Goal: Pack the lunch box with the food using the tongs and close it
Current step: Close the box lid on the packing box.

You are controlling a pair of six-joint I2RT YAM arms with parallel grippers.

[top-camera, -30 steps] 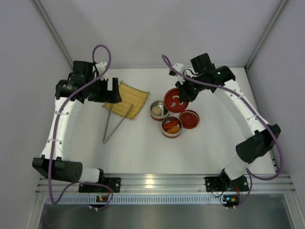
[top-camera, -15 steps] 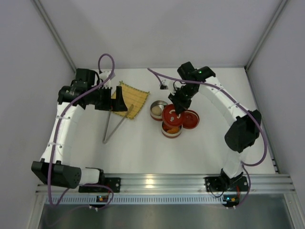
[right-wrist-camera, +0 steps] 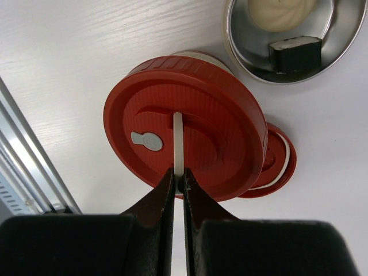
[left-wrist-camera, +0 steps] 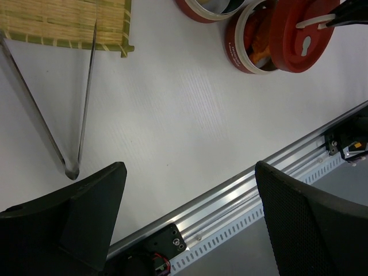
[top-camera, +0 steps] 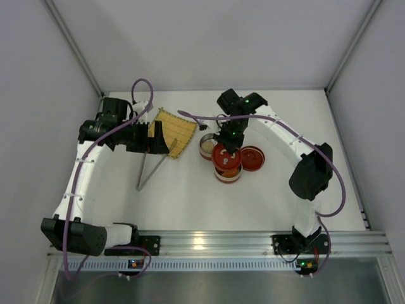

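The right pincer (right-wrist-camera: 178,175) is seen pressed together on the white strap handle of a round red plastic lid (right-wrist-camera: 184,126), which is held over a red round tub (left-wrist-camera: 247,43) of orange toy food pieces (left-wrist-camera: 261,40). The tub is only partly covered, and whether the lid touches its rim cannot be told. Just to the far left of the tub, a round steel-lined bowl (right-wrist-camera: 282,40) is shown with a white round bun (right-wrist-camera: 282,11) and a white-and-dark block (right-wrist-camera: 294,50) inside. A second red lid (top-camera: 252,158) is laid flat just right of the tub.

The left pincer (top-camera: 159,139) is spread wide and nothing is held in it. It is poised above the white desk (top-camera: 190,202). The long slim silver metal tongs (left-wrist-camera: 86,98) are left beneath it, tips resting on the yellow woven mat (left-wrist-camera: 63,20) and the joined end pointing towards the near edge, well apart from the tub.
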